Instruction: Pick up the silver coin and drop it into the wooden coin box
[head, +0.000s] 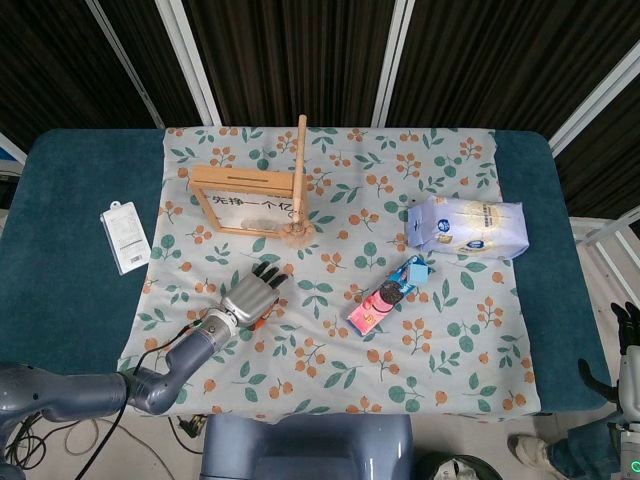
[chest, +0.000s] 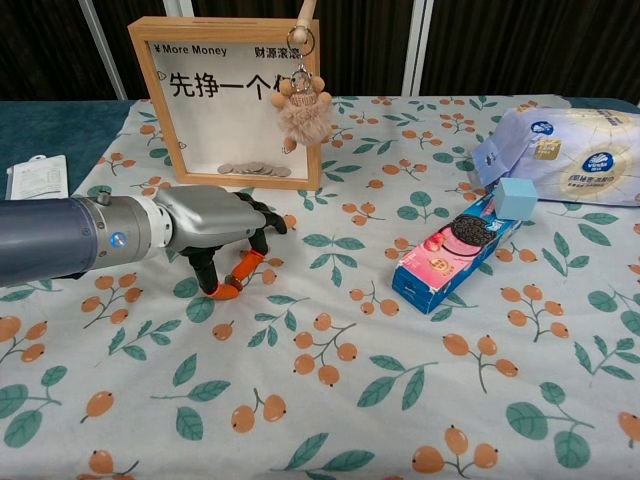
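Floral cloth (chest: 400, 400) is pressed by the left hand (chest: 215, 235), fingers curled; whether the thin, slippery silver coin is pinched cannot be told.

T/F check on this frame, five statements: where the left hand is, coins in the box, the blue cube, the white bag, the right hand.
1. The left hand is low over the cloth, in front of the wooden coin box. True.
2. The coin box has no coins inside. False: a row of coins lies along its bottom behind the window.
3. A small blue cube sits at the far end of the pink snack box. True.
4. The white bag lies to the left of the coin box. False: it is at the right side of the cloth; a white packet lies to the left.
5. The right hand is over the cloth. False: it is off the table's right edge.
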